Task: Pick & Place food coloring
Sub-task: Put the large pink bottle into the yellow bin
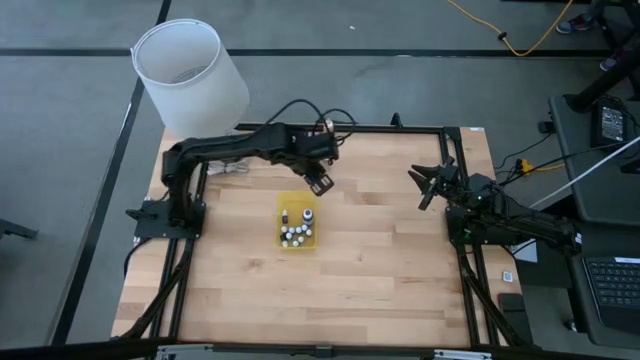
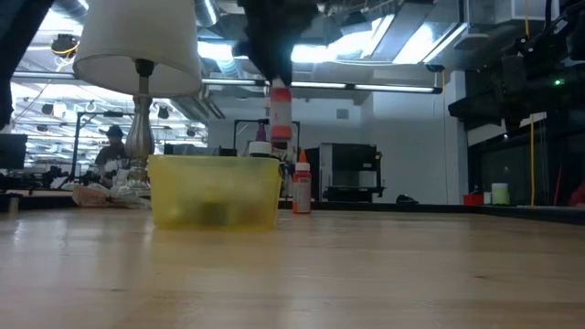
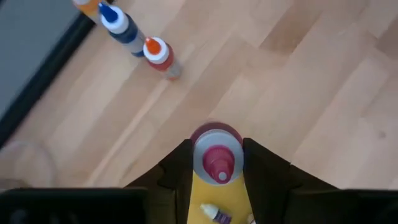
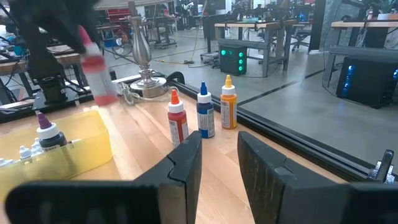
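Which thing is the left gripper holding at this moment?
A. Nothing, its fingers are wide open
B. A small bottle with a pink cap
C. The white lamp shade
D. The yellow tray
B: in the left wrist view the left gripper is closed on a pink-capped bottle, held in the air above the yellow tray.

Seen from overhead, the left gripper (image 1: 321,183) reaches in over the wooden table (image 1: 380,270), poised just beyond the far edge of a yellow tray (image 1: 297,212) holding small white-capped food coloring bottles (image 1: 296,235). The right gripper (image 1: 428,186) waits near the table's right side. A white lampshade (image 1: 190,75) stands at the far-left corner.
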